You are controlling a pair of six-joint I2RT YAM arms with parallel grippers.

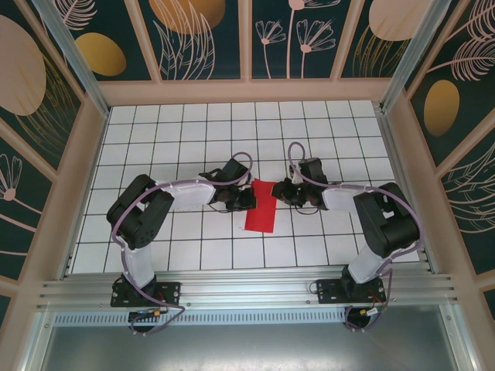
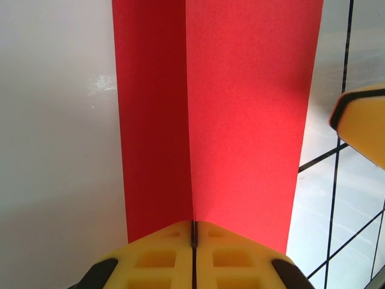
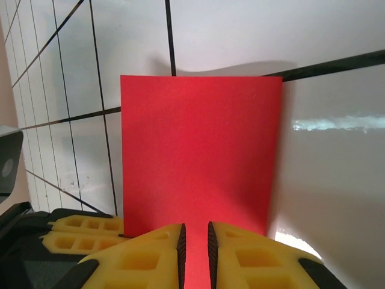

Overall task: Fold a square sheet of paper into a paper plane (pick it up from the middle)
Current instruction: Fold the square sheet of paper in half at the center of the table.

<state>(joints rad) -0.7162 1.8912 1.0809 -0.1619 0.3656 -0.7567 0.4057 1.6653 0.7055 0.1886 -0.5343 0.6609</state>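
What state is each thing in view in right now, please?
Red paper: folded into a narrow rectangle with a lengthwise crease.
Left gripper: shut on the paper's crease.
Right gripper: nearly closed, the paper's edge in the narrow gap; grip unclear.

Square sheet of paper (image 3: pixel 198 156): thin, matt red, fine grain, crisp crease. Tabletop (image 1: pixel 325 131): glossy white, smooth, glare spots, black grid lines. Left tool (image 2: pixel 194 233) & right tool (image 3: pixel 195 241): matt yellow, plastic-looking, molded pockets. Front rail (image 1: pixel 247 292): brushed metal.
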